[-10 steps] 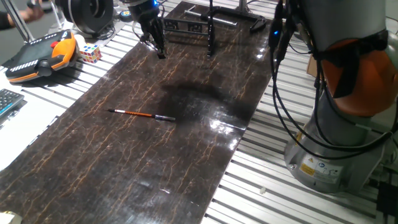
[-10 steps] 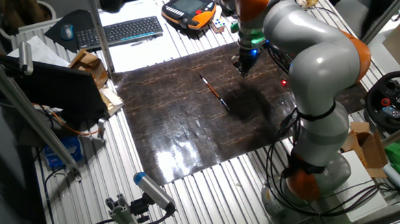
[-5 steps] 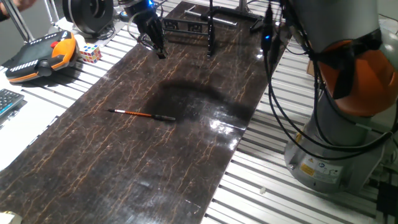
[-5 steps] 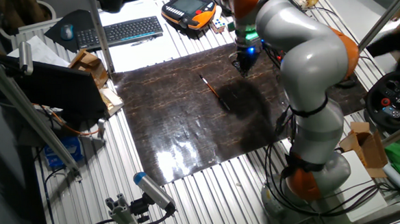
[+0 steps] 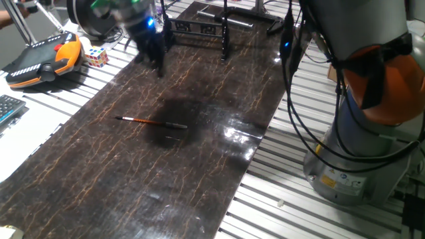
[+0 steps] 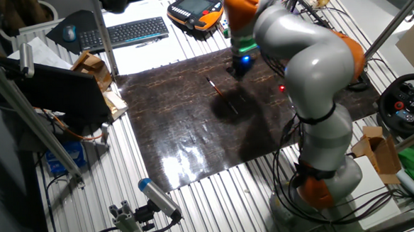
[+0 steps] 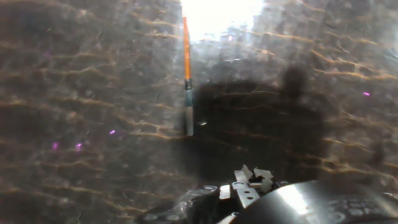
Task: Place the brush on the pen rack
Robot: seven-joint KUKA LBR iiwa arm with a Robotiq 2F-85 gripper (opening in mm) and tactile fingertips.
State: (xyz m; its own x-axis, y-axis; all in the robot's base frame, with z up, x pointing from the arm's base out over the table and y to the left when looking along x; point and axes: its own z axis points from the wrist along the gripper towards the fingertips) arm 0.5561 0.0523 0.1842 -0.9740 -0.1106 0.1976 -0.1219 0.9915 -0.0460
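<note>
The brush (image 5: pixel 151 122) lies flat on the dark marble-patterned mat (image 5: pixel 133 172), its orange shaft to the left and its grey section to the right. It also shows in the other fixed view (image 6: pixel 222 96) and in the hand view (image 7: pixel 187 68), orange end away from the camera. My gripper (image 5: pixel 154 56) hangs above the mat, beyond the brush, blurred by motion; I cannot tell how its jaws stand. It holds nothing. The pen rack (image 5: pixel 224 32), a slim black frame, stands at the mat's far end, to the right of the gripper.
A big black spool (image 5: pixel 93 13), an orange teach pendant (image 5: pixel 43 60) and a colour cube (image 5: pixel 95 56) sit left of the mat. A keyboard (image 6: pixel 128 31) lies further out. The arm's base (image 5: pixel 352 153) and its cables stand at the right.
The gripper has swung away from the pen rack, leftward and toward the brush. Its shadow on the mat moved with it. The brush has not moved.
</note>
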